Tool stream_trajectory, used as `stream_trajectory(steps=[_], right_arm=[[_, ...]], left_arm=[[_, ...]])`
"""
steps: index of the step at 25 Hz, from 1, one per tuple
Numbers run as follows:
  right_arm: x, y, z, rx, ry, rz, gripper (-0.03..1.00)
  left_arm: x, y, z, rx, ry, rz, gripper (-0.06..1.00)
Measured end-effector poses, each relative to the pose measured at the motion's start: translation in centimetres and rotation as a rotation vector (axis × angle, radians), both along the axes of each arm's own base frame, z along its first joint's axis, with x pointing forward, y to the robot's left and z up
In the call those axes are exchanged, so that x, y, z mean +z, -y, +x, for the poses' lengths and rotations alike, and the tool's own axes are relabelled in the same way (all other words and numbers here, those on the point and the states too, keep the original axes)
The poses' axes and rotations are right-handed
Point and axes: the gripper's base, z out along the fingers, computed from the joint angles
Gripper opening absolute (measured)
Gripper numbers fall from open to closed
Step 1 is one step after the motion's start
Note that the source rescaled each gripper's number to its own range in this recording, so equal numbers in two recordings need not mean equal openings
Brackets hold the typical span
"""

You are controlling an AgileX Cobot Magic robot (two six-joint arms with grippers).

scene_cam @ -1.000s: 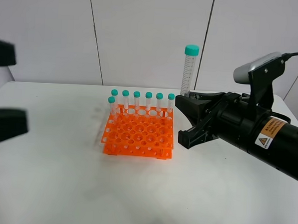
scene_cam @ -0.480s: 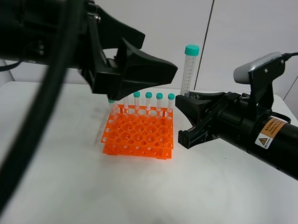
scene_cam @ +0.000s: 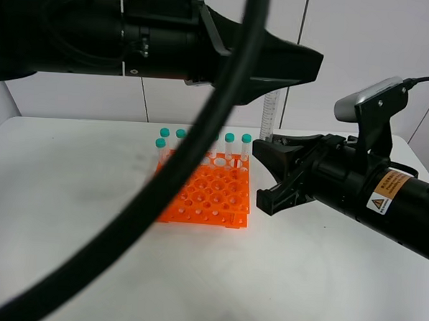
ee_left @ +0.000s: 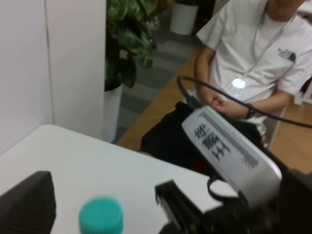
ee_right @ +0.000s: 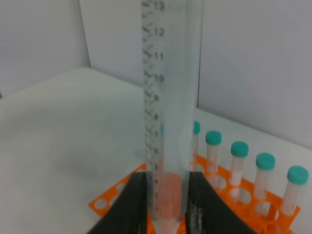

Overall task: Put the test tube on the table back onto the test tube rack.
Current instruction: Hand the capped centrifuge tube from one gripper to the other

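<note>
My right gripper (scene_cam: 271, 143) is shut on the lower end of the test tube (scene_cam: 269, 114) and holds it upright just right of the orange test tube rack (scene_cam: 207, 194). In the right wrist view the clear graduated tube (ee_right: 168, 112) stands between the gripper's fingers (ee_right: 130, 202), pointed tip down. My left gripper (scene_cam: 304, 64) reaches across from the left at cap height and hides the tube's teal cap in the exterior view. In the left wrist view the cap (ee_left: 101, 214) shows beside one dark finger (ee_left: 27, 204); the jaws look open.
Several identical teal-capped tubes (scene_cam: 230, 143) stand in the rack's back row and left corner. The left arm's black cable (scene_cam: 161, 208) hangs in front of the rack. The white table (scene_cam: 67, 217) spreads around. A seated person (ee_left: 253, 63) is beyond the table's edge.
My left arm has swung in from the left across the top of the view, and its gripper now reaches the tube's cap. The right gripper and tube have not moved.
</note>
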Motion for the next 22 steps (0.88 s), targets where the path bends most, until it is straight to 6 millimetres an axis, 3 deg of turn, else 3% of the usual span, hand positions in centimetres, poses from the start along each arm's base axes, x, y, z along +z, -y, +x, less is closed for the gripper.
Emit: stream_trajectory(steps=[13, 15, 16, 18, 20, 21, 22], right_arm=[[-0.2, 0.0, 0.0, -0.001, -0.016, -0.012, 0.03], [-0.2, 0.0, 0.0, -0.001, -0.014, -0.011, 0.03], [-0.1, 0.0, 0.0, -0.001, -0.013, -0.01, 0.03], [-0.1, 0.0, 0.0, -0.001, -0.013, -0.009, 0.03], [-0.1, 0.0, 0.0, -0.001, -0.013, -0.009, 0.03], [-0.1, 0.0, 0.0, -0.001, -0.011, -0.008, 0.03], [-0.1, 0.0, 0.0, -0.001, -0.01, -0.007, 0.03]], left_arm=[[-3.7, 1.5, 3.1, 0.066, -0.013, 0.107, 0.99], [-3.7, 1.5, 3.1, 0.066, -0.012, 0.107, 0.87], [-3.7, 1.5, 3.1, 0.065, -0.011, 0.107, 0.76], [-3.7, 1.5, 3.0, 0.055, -0.011, 0.104, 0.5], [-3.6, 1.7, 2.8, 0.029, -0.013, 0.095, 0.13], [-3.6, 1.7, 2.7, 0.015, -0.011, 0.091, 0.0], [-3.5, 1.8, 2.7, 0.009, -0.006, 0.091, 0.01]])
